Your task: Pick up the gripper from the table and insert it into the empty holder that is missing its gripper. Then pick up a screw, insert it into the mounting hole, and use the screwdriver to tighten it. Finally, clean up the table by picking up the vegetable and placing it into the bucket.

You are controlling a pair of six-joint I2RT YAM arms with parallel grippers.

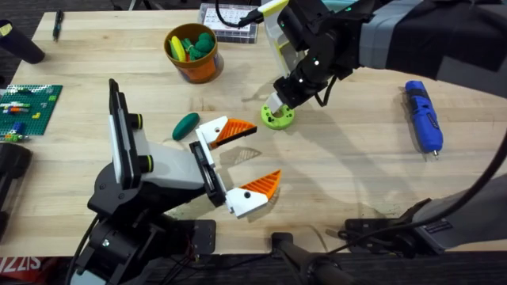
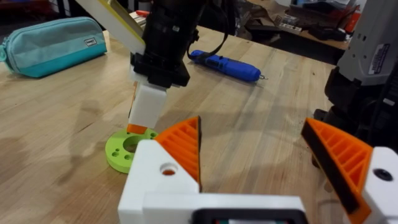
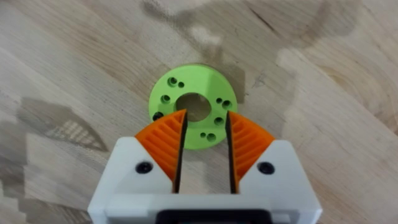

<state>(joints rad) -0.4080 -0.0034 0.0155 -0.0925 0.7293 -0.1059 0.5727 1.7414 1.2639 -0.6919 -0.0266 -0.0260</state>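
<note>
The right hand (image 1: 279, 101) hangs directly over the lime-green ring (image 1: 279, 118), at about 1 o'clock from desk centre. In the right wrist view its orange ribbed pads (image 3: 163, 138) stand slightly apart, with nothing between them, straddling the ring's central bore. The ring (image 3: 194, 106) is a flat, smooth plastic disc with small holes around the bore, lying flat on the wooden desk (image 1: 356, 158).

The left hand (image 1: 242, 158) is wide open and empty near desk centre; its white fingers end in orange ribbed wedges. The vegetable (image 1: 186, 125), a smooth dark green oval, lies just beside it at 10 o'clock, long axis running from 7 to 1 o'clock. The left arm is judged nearer for that pick. The bucket (image 1: 192, 54), orange and round, stands at 11 o'clock and holds green and yellow pieces.

The screwdriver (image 1: 423, 115), bright blue with black bands, lies at 3 o'clock, well apart from the ring, long axis near 12 to 6 o'clock, metal bit toward 6 o'clock; the right arm is nearer
</note>
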